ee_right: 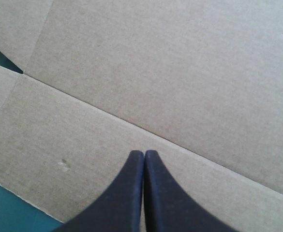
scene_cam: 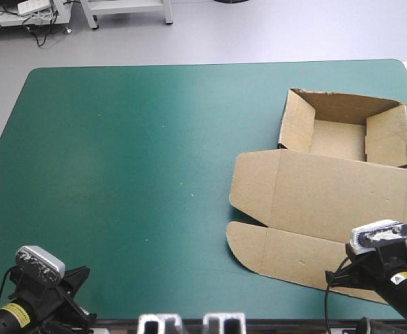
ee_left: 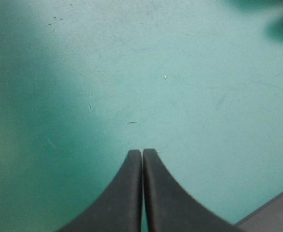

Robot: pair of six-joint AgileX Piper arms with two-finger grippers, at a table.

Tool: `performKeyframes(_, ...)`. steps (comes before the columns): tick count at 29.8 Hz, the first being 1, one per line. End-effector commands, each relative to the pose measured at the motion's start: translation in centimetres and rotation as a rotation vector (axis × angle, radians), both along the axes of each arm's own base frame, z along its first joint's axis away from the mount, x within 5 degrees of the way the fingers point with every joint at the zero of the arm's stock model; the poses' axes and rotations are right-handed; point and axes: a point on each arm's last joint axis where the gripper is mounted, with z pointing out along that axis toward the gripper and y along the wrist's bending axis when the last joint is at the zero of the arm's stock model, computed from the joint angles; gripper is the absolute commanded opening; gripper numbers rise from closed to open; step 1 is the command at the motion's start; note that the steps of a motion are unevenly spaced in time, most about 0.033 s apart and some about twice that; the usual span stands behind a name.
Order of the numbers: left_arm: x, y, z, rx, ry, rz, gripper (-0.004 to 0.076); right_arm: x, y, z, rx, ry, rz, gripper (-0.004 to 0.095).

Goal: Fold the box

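Observation:
The brown box [scene_cam: 328, 188] lies at the table's right side as an open tray with raised walls at its far end and the lid spread flat toward the near edge. My right gripper [ee_right: 143, 153] is shut, its black fingers meeting in a point just above the flat lid [ee_right: 170, 87], near a crease. In the high view the right arm [scene_cam: 387, 268] stands over the lid's near right corner. At the near left corner of the table my left gripper [ee_left: 142, 152] is shut over bare teal-green cover [ee_left: 131, 72], far from the box.
The teal-green cover [scene_cam: 133, 160] stretches bare across the left and middle of the table. The table's near edge [ee_left: 276, 212] shows beside the left gripper. The box reaches close to the table's right edge.

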Motion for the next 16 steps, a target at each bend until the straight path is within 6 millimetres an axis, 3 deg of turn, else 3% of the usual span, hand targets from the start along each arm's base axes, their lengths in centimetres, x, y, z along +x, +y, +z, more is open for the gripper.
performKeyframes(1,0.31,-0.21,1.13,-0.038,-0.062,-0.003,-0.0010,-0.10,0.08,1.25,-0.007,-0.103,-0.014,-0.0008)
performKeyframes(16,0.22,-0.26,1.05,-0.048,-0.045,-0.001,-0.0011,-0.26,0.16,1.31,-0.004,-0.113,-0.015,-0.0009)
